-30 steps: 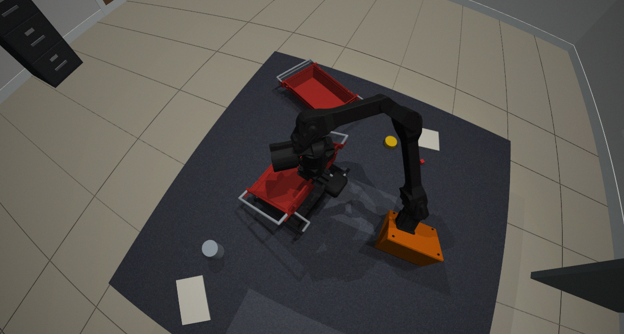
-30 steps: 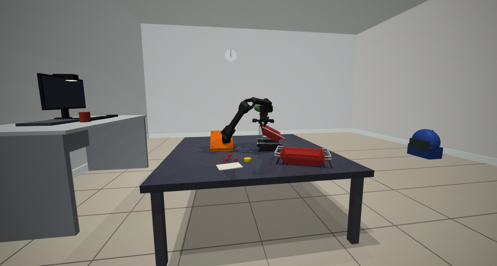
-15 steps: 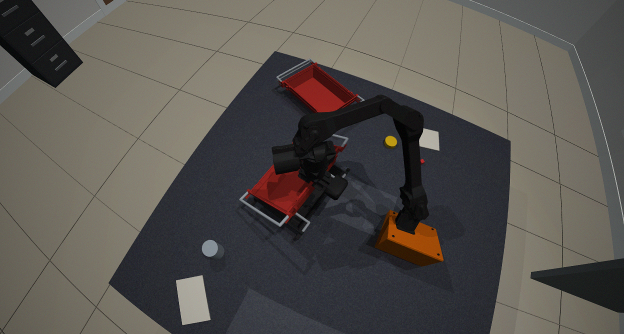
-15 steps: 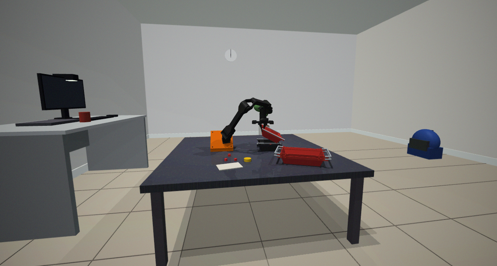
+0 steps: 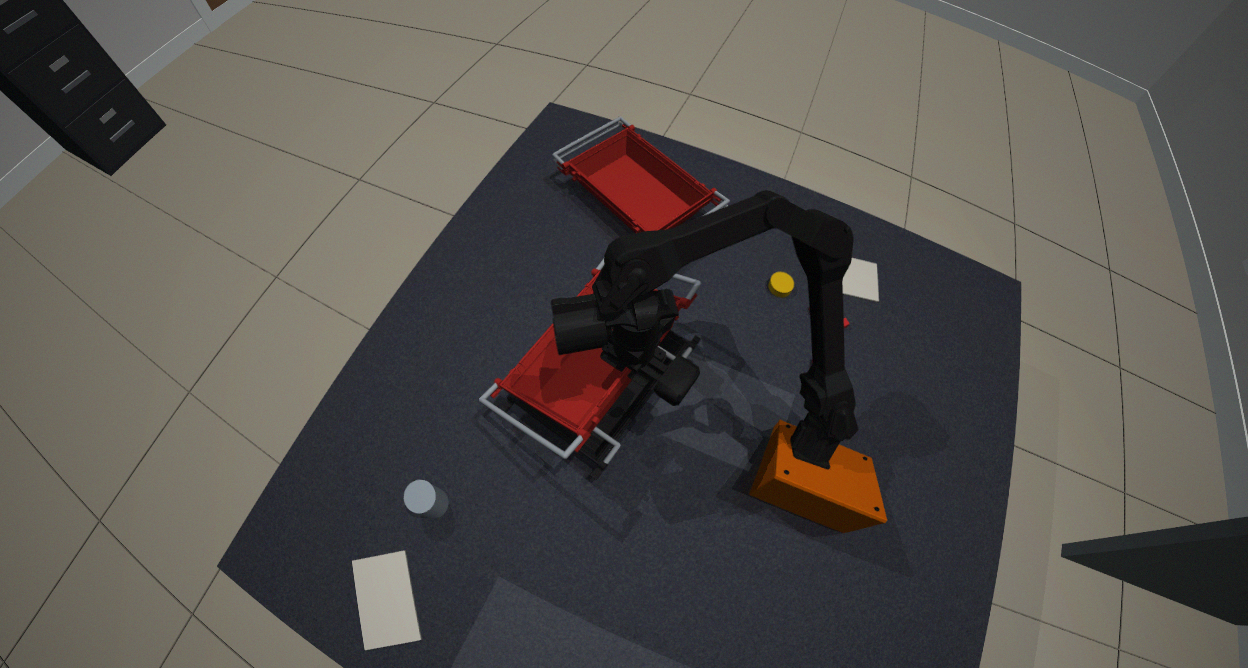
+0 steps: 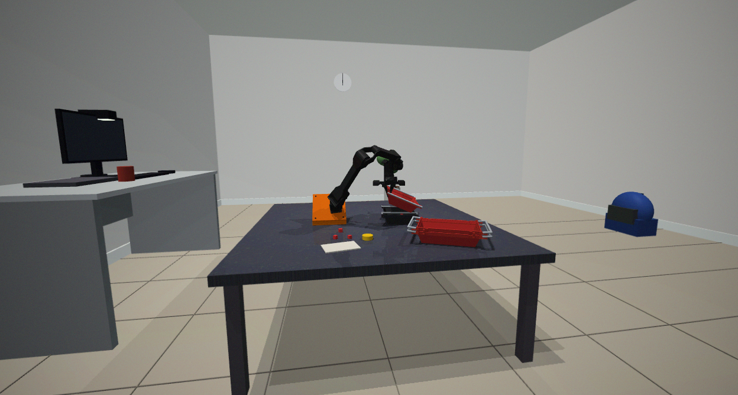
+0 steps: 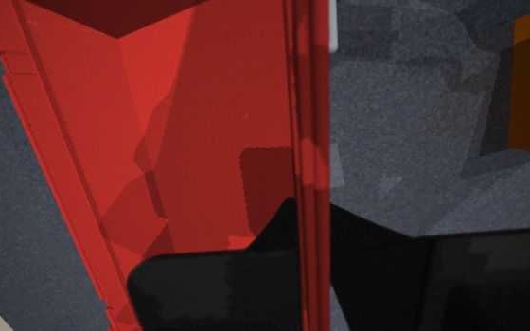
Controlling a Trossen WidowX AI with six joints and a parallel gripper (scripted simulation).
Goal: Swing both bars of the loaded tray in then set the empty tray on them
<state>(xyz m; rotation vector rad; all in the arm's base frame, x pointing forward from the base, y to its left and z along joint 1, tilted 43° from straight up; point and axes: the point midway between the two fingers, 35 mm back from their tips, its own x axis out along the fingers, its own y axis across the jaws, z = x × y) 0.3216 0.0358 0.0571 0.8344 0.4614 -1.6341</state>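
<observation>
My gripper (image 5: pixel 630 369) (image 6: pixel 388 188) (image 7: pixel 300 204) is shut on one long side wall of the empty red tray (image 5: pixel 558 393) (image 6: pixel 403 199) (image 7: pixel 226 118). This tray hangs tilted, its far long side lower, with its wire bars at its ends. Below it stands the black loaded tray (image 5: pixel 621 406) (image 6: pixel 400 219), mostly hidden by the red tray and the arm. One wire bar (image 5: pixel 616 451) shows at its end in the top view; whether both bars lie across its top cannot be told. The blocks inside are hidden. The red tray's low side is down at the black tray's top in the exterior view.
Another red tray (image 5: pixel 637 179) (image 6: pixel 449 232) with bars stands on the table. A yellow disc (image 5: pixel 781 283) (image 6: pixel 367 236), a white sheet (image 5: pixel 862 280) (image 6: pixel 340 246) and small red cubes (image 6: pixel 340 230) lie nearer the orange base (image 5: pixel 829 481). A grey cylinder (image 5: pixel 419 495) and another white sheet (image 5: pixel 385 600) lie opposite.
</observation>
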